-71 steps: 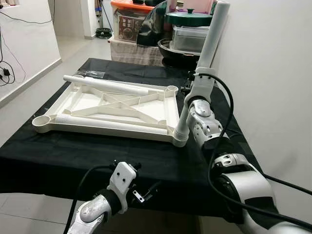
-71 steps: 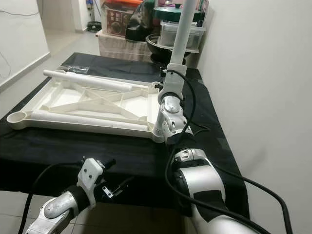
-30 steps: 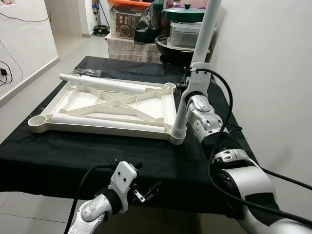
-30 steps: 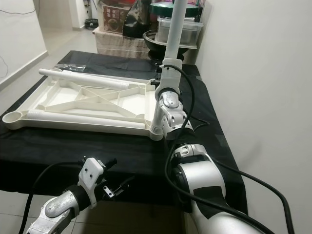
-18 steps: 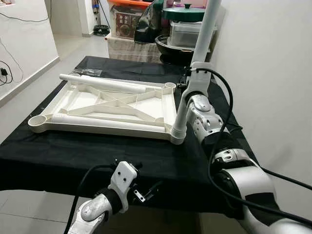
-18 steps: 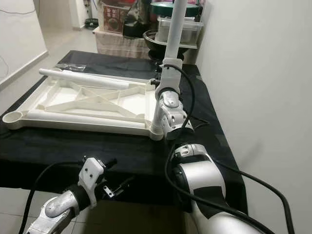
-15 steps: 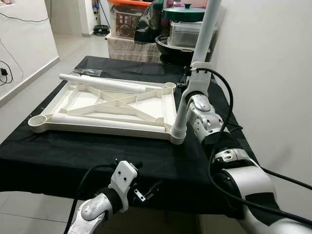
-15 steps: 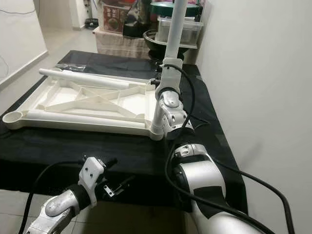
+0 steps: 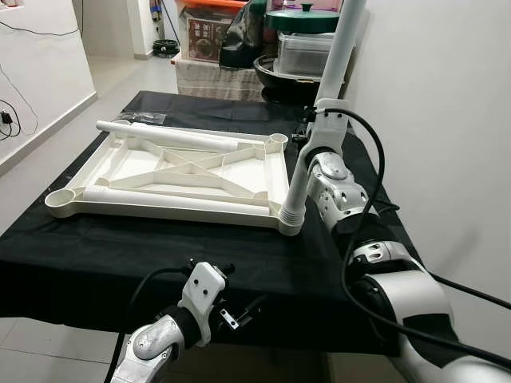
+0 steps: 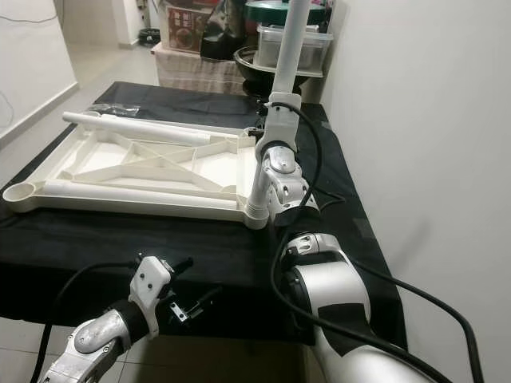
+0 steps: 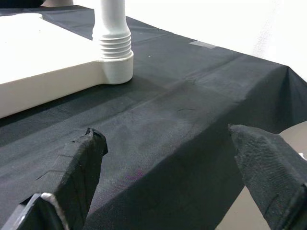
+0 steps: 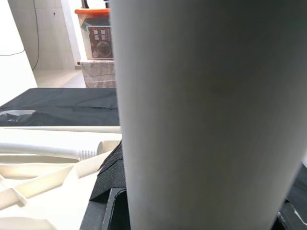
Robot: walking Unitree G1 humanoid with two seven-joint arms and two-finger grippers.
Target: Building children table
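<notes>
A bench [image 9: 144, 263] under a black cloth stands against a white wall on the robot's right, with a tiled floor to the left. Behind its far end are stacked storage boxes [image 9: 307, 52], a dark bowl and an orange-lidded bin [image 9: 209, 32].

The white tabletop [image 9: 172, 179] lies upside down on the cloth, ribs up, with two loose legs [image 9: 168, 137] lying in it, one along the far side and one along the near side. At its near right corner an upright leg [image 9: 319, 120] stands in the socket, threads at the rim. The right hand [image 9: 318, 120] is closed around this leg midway up, close to the wall.

The left hand [image 9: 239, 313] hovers at the bench's near edge, fingers [image 11: 79, 167] spread wide and holding nothing. Bare cloth runs along the near edge.
</notes>
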